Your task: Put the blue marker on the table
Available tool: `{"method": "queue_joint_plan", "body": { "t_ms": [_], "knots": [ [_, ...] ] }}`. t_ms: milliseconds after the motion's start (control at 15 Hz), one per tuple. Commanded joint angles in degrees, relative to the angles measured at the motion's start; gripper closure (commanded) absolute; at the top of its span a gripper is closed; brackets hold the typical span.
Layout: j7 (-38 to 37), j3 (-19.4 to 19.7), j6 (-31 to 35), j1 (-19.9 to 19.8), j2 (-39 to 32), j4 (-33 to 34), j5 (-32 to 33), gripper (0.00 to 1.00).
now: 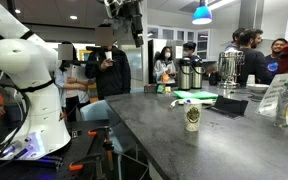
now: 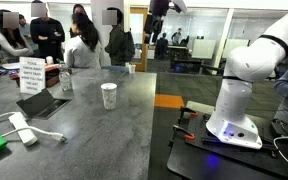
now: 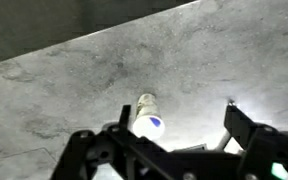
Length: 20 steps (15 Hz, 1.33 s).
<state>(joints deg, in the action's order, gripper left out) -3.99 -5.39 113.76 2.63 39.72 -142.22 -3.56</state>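
The patterned paper cup [image 1: 192, 117] stands upright on the dark grey table [image 1: 159, 145], seen in both exterior views [image 2: 108, 95]. In the wrist view I look straight down into the cup [image 3: 144, 106], and a blue tip, the blue marker [image 3: 154, 123], shows inside its mouth. The marker does not show in the exterior views. My gripper [image 3: 177, 125] is open and empty, with the cup next to one finger in the wrist view. It hangs high above the table at the top of both exterior views [image 1: 124, 14] [image 2: 160, 8].
Metal urns [image 1: 190, 72], a green sheet [image 1: 196, 96] and a sign [image 1: 275, 96] stand toward the table's far end. A printed sign [image 2: 29, 75], a dark tablet [image 2: 42, 103] and a white power strip [image 2: 21, 127] lie beyond the cup. People stand behind.
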Motion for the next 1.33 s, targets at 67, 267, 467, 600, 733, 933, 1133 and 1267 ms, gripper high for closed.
{"method": "queue_joint_plan", "body": {
  "t_ms": [67, 267, 467, 600, 733, 933, 1133, 1267],
  "knots": [
    [-4.94, -0.48, 8.22, -1.53, -12.07, 3.5, -0.24, 0.0],
    [-10.29, -0.84, 10.67, -2.69, -21.75, 7.21, 0.34, 0.0],
    [-17.87, -0.67, 10.01, -2.77, -30.26, 12.16, -0.42, 0.0],
    [-23.05, -0.25, 10.05, -2.43, -35.11, 15.0, -0.61, 0.13],
    [-28.45, 0.17, 10.33, -1.78, -39.6, 17.94, -1.29, 0.13],
    [-33.69, 1.03, 10.89, -1.04, -45.02, 21.59, -1.7, 0.24],
    [-36.62, 1.98, 11.09, -0.48, -49.66, 24.99, -3.06, 0.28],
    [-37.29, 2.76, 11.25, -0.22, -52.09, 27.02, -4.34, 0.32]
  ]
}}
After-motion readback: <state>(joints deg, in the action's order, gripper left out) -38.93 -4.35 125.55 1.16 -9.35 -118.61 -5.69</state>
